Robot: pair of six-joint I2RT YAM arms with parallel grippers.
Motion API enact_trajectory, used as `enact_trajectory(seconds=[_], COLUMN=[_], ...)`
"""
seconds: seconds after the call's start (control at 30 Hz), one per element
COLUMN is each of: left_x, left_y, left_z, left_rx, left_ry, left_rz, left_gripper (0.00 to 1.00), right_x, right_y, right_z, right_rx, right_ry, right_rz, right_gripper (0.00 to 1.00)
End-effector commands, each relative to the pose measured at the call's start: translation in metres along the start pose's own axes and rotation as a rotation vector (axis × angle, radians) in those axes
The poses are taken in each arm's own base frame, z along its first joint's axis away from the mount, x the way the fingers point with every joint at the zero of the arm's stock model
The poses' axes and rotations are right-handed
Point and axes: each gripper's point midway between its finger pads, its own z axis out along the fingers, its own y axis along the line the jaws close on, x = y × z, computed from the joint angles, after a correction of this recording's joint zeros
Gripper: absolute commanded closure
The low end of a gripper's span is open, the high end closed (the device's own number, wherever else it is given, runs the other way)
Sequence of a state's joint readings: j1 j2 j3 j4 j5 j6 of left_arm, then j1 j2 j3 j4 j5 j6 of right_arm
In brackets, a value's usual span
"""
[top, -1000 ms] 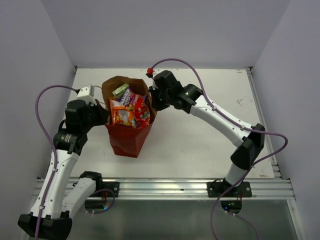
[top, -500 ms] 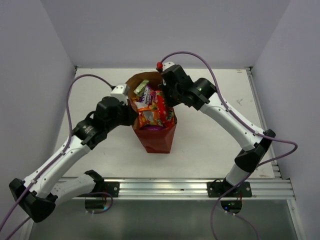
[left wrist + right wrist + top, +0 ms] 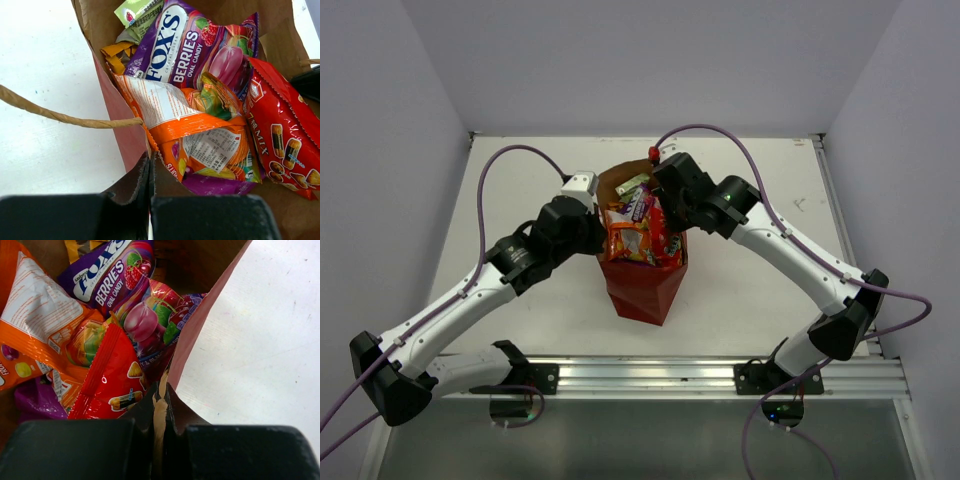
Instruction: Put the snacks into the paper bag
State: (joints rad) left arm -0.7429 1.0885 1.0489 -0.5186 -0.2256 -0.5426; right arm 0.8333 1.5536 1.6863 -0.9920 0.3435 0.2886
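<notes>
The paper bag [image 3: 642,292] is standing upright near the middle of the tabletop [image 3: 760,290], with the snacks [image 3: 638,228] sitting in its open mouth. The left end effector [image 3: 150,167] is pinching the bag's rim at about 9 o'clock, pressed together on the paper just beside a twine handle [image 3: 65,118]. The right end effector [image 3: 160,392] is pinching the opposite rim at about 2 o'clock. Inside, a purple Fox's bag [image 3: 185,47] is lying toward 12 o'clock, an orange packet [image 3: 165,112] across the middle, a red packet [image 3: 282,130] at 3 o'clock, and a green packet [image 3: 134,11] is poking up at the far edge.
</notes>
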Motion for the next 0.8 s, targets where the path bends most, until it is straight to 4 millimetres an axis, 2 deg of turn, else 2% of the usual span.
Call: enact_trajectory(seconds=[0.0, 0.3, 0.5, 0.57, 0.6, 0.63, 0.67, 0.7, 0.73, 0.77], left_x=[-0.058, -0.059, -0.066, -0.067, -0.069, -0.07, -0.073, -0.075, -0.076, -0.08], left_y=[-0.026, -0.03, -0.034, -0.034, -0.035, -0.036, -0.038, -0.039, -0.04, -0.041], left_z=[-0.016, -0.02, -0.021, -0.02, -0.019, -0.019, -0.019, -0.02, -0.02, -0.022], left_rx=[0.076, 0.081, 0.096, 0.09, 0.088, 0.092, 0.1, 0.105, 0.11, 0.113], left_ry=[-0.191, -0.206, -0.228, -0.232, -0.237, -0.239, -0.251, -0.256, -0.264, -0.277], left_rz=[-0.075, -0.066, -0.041, -0.028, -0.015, -0.013, -0.012, -0.007, -0.006, -0.006], left_gripper=[1.0, 1.0, 1.0, 1.0, 0.93, 0.85, 0.75, 0.52, 0.43, 0.34], right_x=[-0.041, -0.043, -0.05, -0.052, -0.054, -0.055, -0.055, -0.055, -0.056, -0.056], right_y=[-0.005, -0.021, -0.028, -0.033, -0.034, -0.037, -0.038, -0.041, -0.042, -0.043], right_z=[-0.025, -0.015, -0.027, -0.032, -0.036, -0.038, -0.04, -0.042, -0.043, -0.045], right_rx=[0.008, 0.075, 0.085, 0.103, 0.106, 0.118, 0.124, 0.13, 0.139, 0.14], right_ry=[-0.172, -0.18, -0.211, -0.221, -0.23, -0.234, -0.234, -0.238, -0.24, -0.245], right_rz=[0.054, 0.061, 0.076, 0.074, 0.076, 0.076, 0.076, 0.079, 0.08, 0.082], right_gripper=[1.0, 1.0, 1.0, 0.82, 0.73, 0.57, 0.5, 0.42, 0.11, 0.09])
